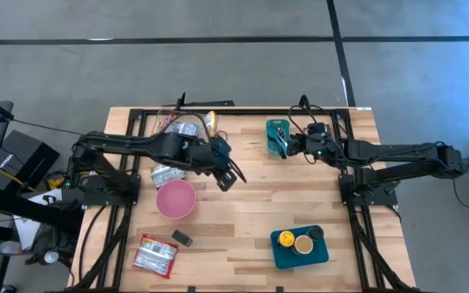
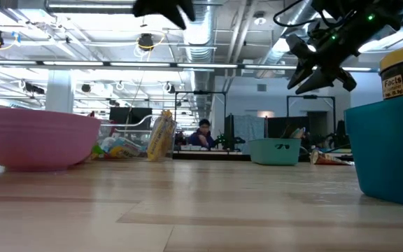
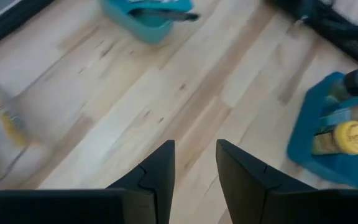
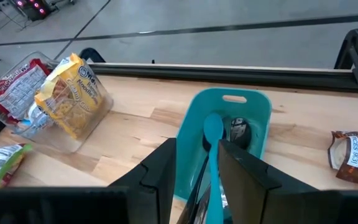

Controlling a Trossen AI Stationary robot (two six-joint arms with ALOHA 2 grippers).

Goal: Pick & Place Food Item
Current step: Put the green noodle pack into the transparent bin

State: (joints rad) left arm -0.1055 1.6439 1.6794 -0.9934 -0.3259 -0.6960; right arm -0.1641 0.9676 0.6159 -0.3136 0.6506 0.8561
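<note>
Blue tray (image 1: 282, 254) at near edge, pink bowl (image 1: 176, 198) mid-left, bare wood btwn.

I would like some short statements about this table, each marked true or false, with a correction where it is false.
1. The pink bowl is empty. True.
2. The yellow-lidded jar stands in the pink bowl. False: it stands in the blue tray.
3. The left gripper holds a food packet. False: nothing is between its fingers.
4. A teal spoon lies in the teal bin. True.
</note>
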